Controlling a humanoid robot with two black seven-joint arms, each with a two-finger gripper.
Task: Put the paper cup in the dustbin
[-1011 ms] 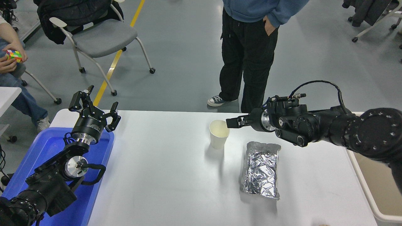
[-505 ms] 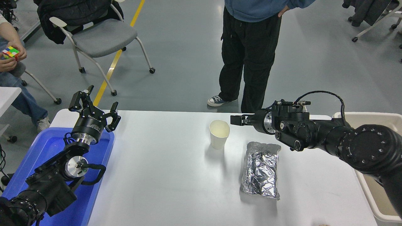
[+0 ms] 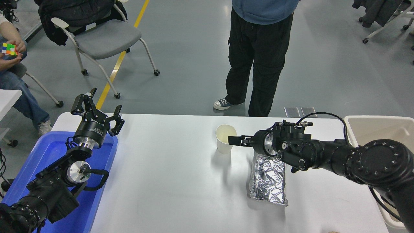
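The left gripper point(image 3: 97, 108) is resting parked above the blue plastic bin point(image 3: 48, 155) at the lower left, its jaws spread apart. A crinkled silver foil pouch point(image 3: 268, 181) is lying flat on the smooth white table point(image 3: 168, 181). Over its far end the right gripper point(image 3: 232, 140) is reaching to the paper cup point(image 3: 224, 139); whether its jaws are apart or clamped, I cannot tell. The cup is standing upright, white, tapered, its cream inside looking empty. At the right edge, the beige dustbin point(image 3: 355, 124) is showing a thick rounded rim. Beyond the table a person point(image 3: 258, 55) is standing.
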